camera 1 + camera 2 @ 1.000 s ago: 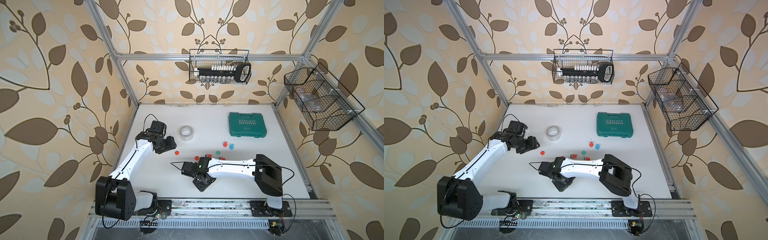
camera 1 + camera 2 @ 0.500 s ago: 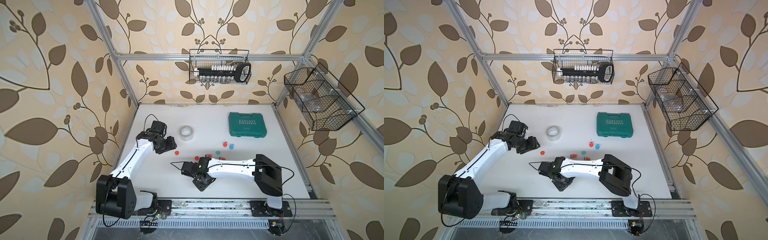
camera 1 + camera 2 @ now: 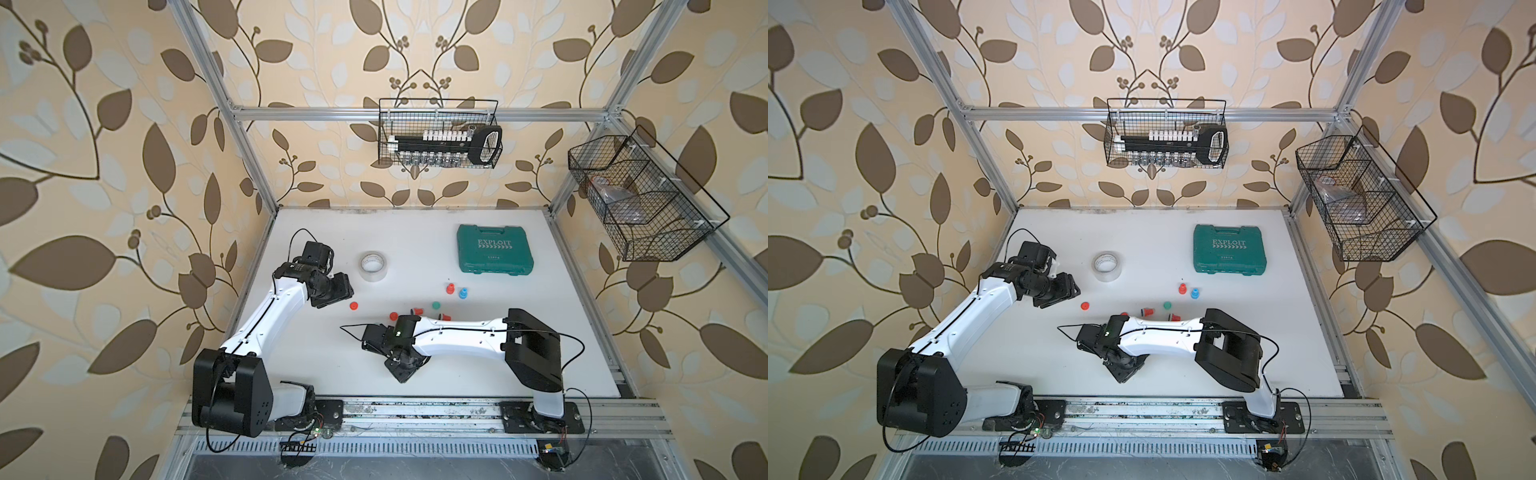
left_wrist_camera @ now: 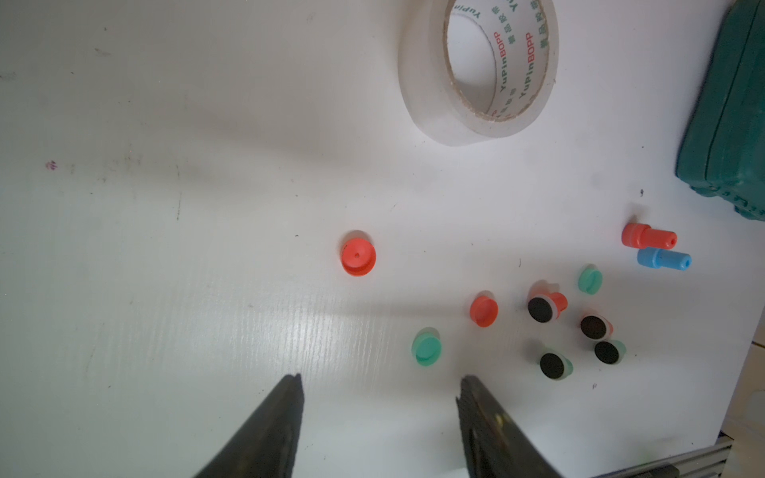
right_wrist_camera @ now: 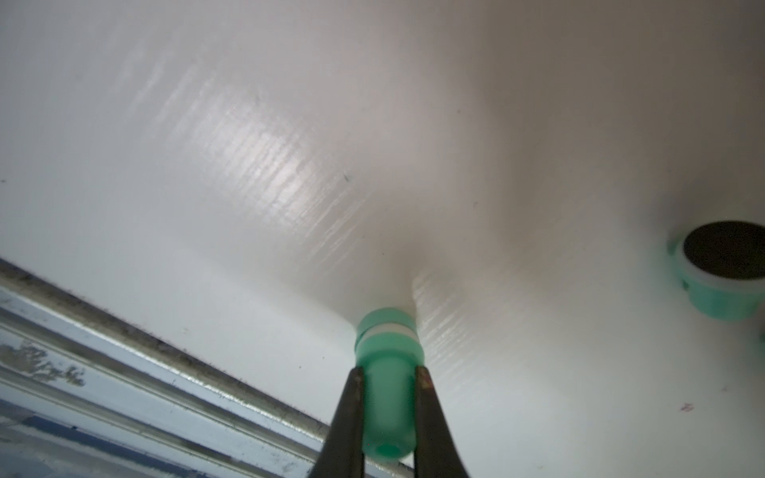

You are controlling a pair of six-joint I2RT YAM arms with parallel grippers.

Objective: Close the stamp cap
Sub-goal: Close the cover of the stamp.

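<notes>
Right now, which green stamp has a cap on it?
The green stamp gripped by the right pincer: a cap covers its pad. The two loose ones show bare black pads.

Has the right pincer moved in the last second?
No. In a top view the right pincer sits just as far from the tape roll as before.

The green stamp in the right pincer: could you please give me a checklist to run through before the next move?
1. The right pincer is shut on the green stamp: ok.
2. The cap sits on the stamp's end: ok.
3. Cap fully seated: cannot tell; a white band shows behind it.
4. The left pincer is open and empty: ok.
5. Every stamp capped: not ok; an uncapped green stamp lies nearby, its black pad bare.
</notes>
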